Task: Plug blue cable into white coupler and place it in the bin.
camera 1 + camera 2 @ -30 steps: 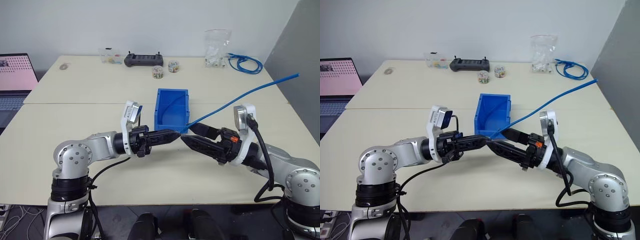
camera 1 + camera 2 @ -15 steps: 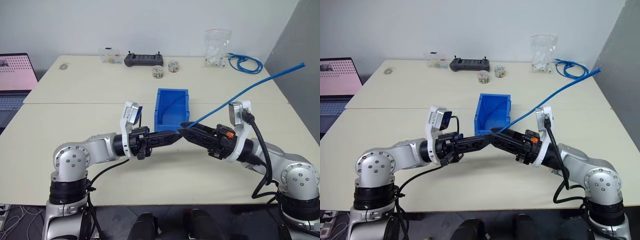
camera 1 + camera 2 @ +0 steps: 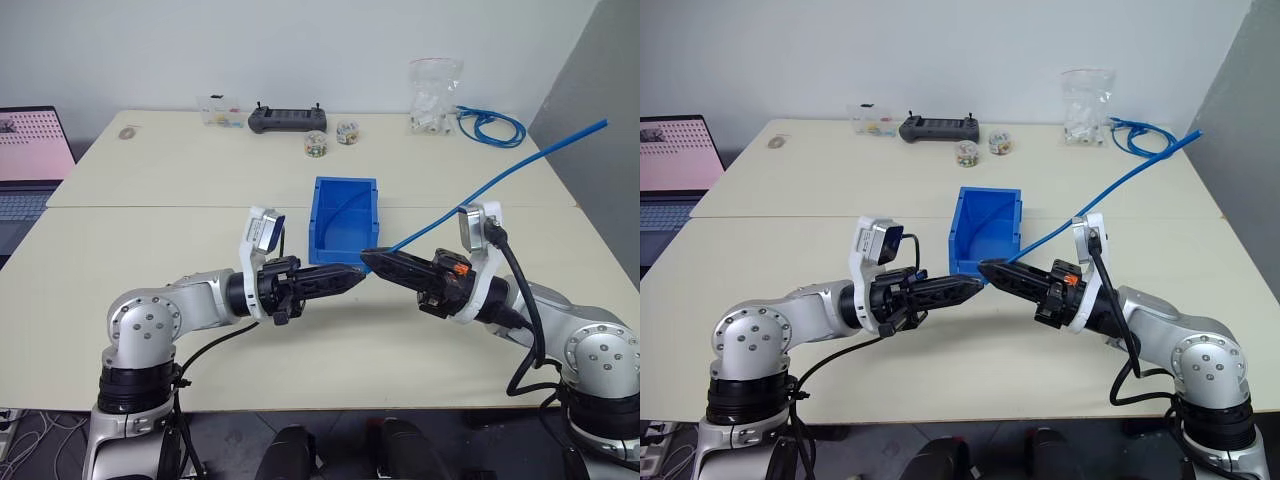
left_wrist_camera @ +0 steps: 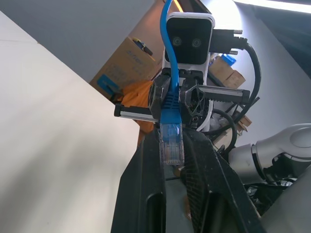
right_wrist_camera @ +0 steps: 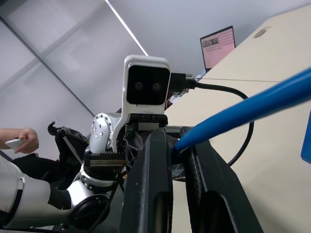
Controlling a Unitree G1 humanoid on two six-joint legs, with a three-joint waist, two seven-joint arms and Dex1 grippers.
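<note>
The blue cable (image 3: pixel 480 190) rises from between the two arms up and to the right, over the table's edge. Its clear plug (image 4: pixel 170 145) lies between the fingers of my left gripper (image 3: pixel 352 272), which is shut on it. My right gripper (image 3: pixel 368 257) meets the left one tip to tip and is shut on the cable just behind the plug; the cable (image 5: pixel 252 102) leaves between its fingers. Both grippers hang just in front of the bin (image 3: pixel 340 245), a small blue box on the table. The white coupler is out of view.
Along the table's far edge stand a black controller (image 3: pixel 288 119), two small tubs (image 3: pixel 315 144), a clear box (image 3: pixel 220 112), a plastic bag (image 3: pixel 433 95) and a coil of blue cable (image 3: pixel 490 127). A laptop (image 3: pixel 30 160) sits at the left. A person's hand (image 5: pixel 22 141) holds a phone.
My right gripper was open beside the cable and has shut on it, its tip coming up against the left gripper's tip. The cable's free end has risen slightly.
</note>
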